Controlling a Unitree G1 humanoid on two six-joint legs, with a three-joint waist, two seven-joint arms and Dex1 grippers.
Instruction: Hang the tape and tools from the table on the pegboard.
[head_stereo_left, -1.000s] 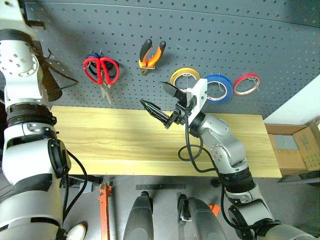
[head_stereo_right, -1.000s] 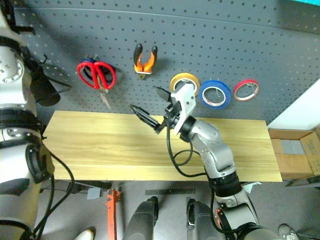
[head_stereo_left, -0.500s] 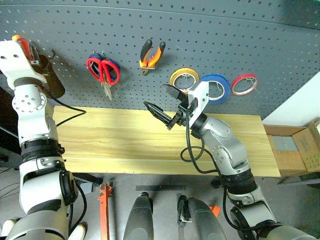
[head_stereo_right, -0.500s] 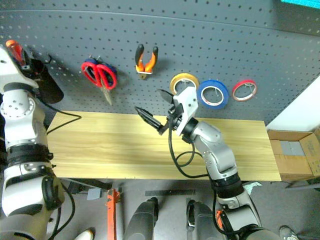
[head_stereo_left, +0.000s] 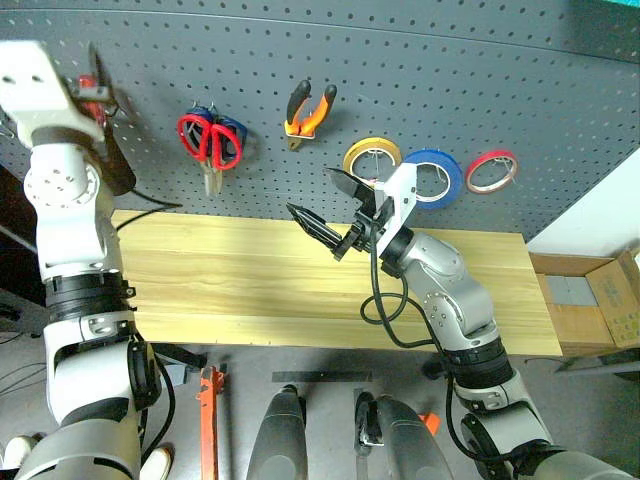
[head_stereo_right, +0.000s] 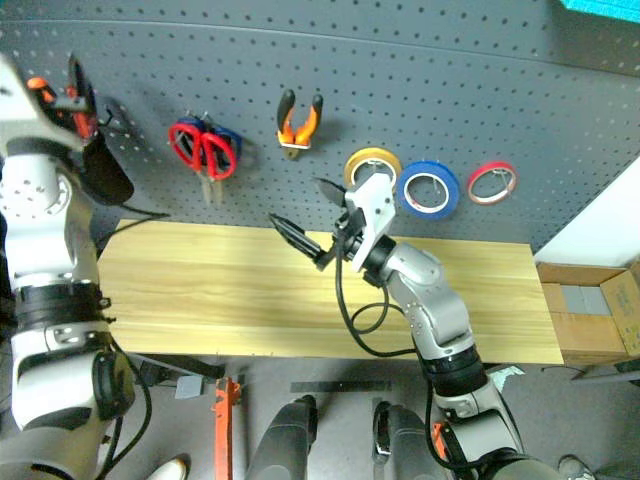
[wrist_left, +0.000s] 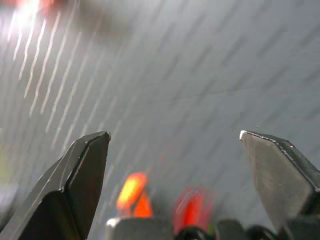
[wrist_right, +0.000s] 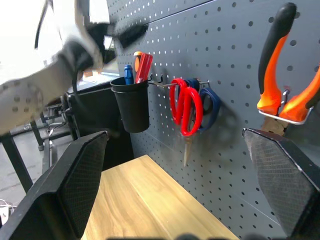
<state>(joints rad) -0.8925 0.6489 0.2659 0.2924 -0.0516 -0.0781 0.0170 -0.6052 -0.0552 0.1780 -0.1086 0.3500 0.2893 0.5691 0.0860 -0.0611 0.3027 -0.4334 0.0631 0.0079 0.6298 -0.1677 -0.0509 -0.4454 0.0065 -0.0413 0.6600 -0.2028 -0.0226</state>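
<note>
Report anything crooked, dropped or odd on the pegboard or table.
Nothing stands out. The scissors, pliers and three tape rolls hang on the pegboard, the screwdrivers stand in the black cup, and nothing lies on the table.

Blue tape (head_stereo_left: 434, 176), pliers (head_stereo_left: 308, 110), red scissors (head_stereo_left: 200, 140) hang on pegboard (head_stereo_left: 480, 70); screwdriver (wrist_right: 144, 66) seemingly in cup.

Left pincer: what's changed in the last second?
The left pincer has let go of the red-handled screwdriver, which now stands in the black cup, and has opened, empty. Unchanged: right pincer open over the table; red scissors, pliers and blue tape roll hang on the pegboard.
</note>
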